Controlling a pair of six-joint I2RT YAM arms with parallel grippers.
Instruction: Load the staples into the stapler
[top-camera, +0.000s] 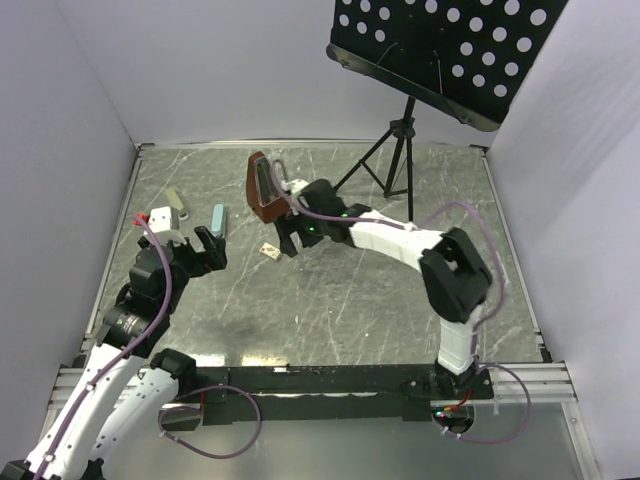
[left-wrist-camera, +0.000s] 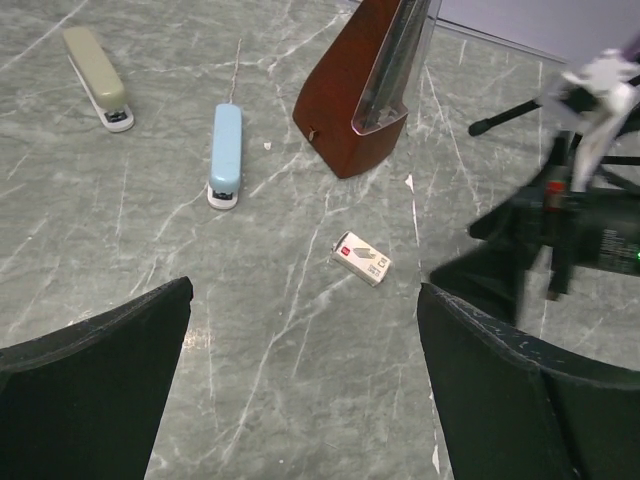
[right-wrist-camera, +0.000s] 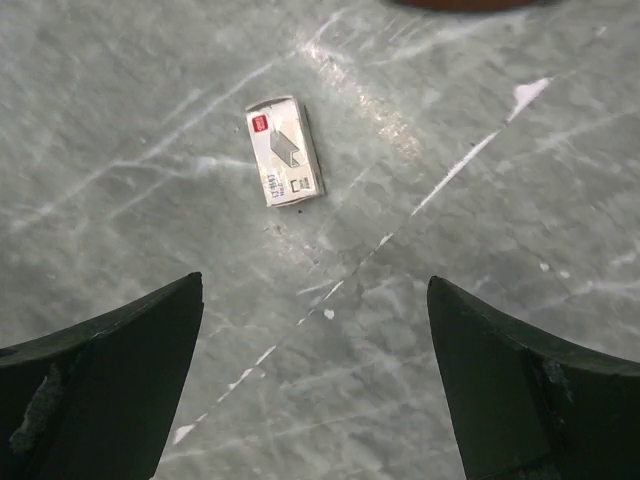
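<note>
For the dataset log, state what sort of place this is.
Probably a robotics lab test cell, not an office: a stone-patterned table boxed in by plain white panels, with a dotted black board on a tripod at the back.

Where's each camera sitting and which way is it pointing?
Top external: above and behind the robot, looking down at the table; shows the left pincer and right pincer, both open.
Left wrist: behind the left fingers, angled down toward the metronome; those fingers fill the bottom corners.
Right wrist: behind the right fingers, facing steeply down; they fill the bottom corners.
All three share the staple box.
</note>
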